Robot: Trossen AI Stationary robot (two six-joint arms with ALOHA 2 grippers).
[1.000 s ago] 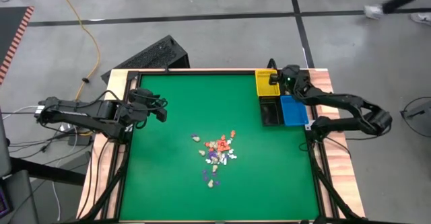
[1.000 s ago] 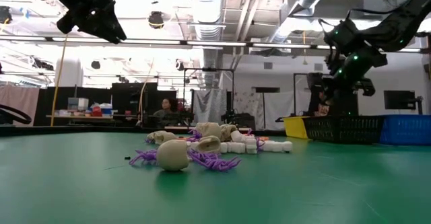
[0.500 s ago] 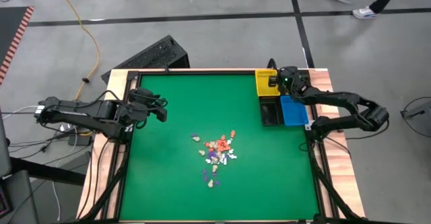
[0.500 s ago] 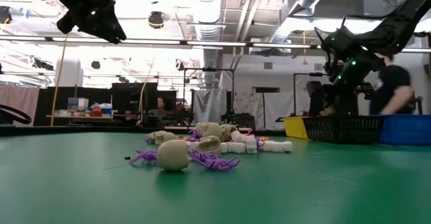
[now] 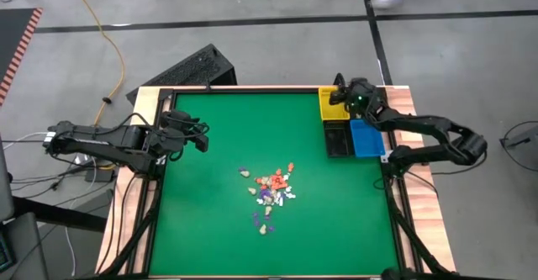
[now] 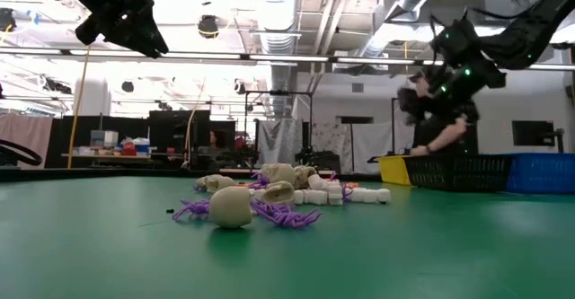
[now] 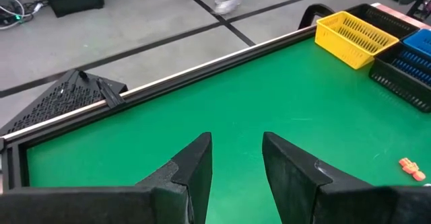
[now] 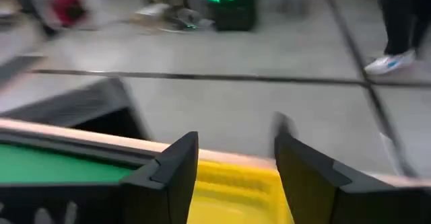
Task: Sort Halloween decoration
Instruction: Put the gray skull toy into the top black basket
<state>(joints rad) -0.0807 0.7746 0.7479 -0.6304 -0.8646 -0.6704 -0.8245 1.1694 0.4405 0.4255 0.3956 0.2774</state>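
Halloween decoration [image 5: 269, 194]: bulk of it sits unsorted in a loose heap near table centre, a few strays trailing toward 6 o'clock of the heap. Bin contents can't be read from any view, so the sorted count is unknown; judging by the heap, most of the job is left.

Right gripper [image 5: 340, 97] hovers over the yellow bin [image 5: 332, 105] at the table's 1 o'clock corner, fingers spread with nothing between them. This looks like a drop-off point. Left gripper [image 5: 202, 139] waits above the mat at the 9 o'clock side, fingers parted, empty.

Materials: pieces are tiny. In the low view there are rounded matte cream-white lumps [image 6: 230, 206], thin spidery purple bits [image 6: 284, 215] and small orange-red ones [image 5: 276, 180]. Yellow bin is slotted rigid plastic; black bin [image 5: 339, 139] and blue bin [image 5: 366, 138] sit just beside it, same basket type. Table [image 5: 202, 221] is covered in flat green matting with a wood frame.
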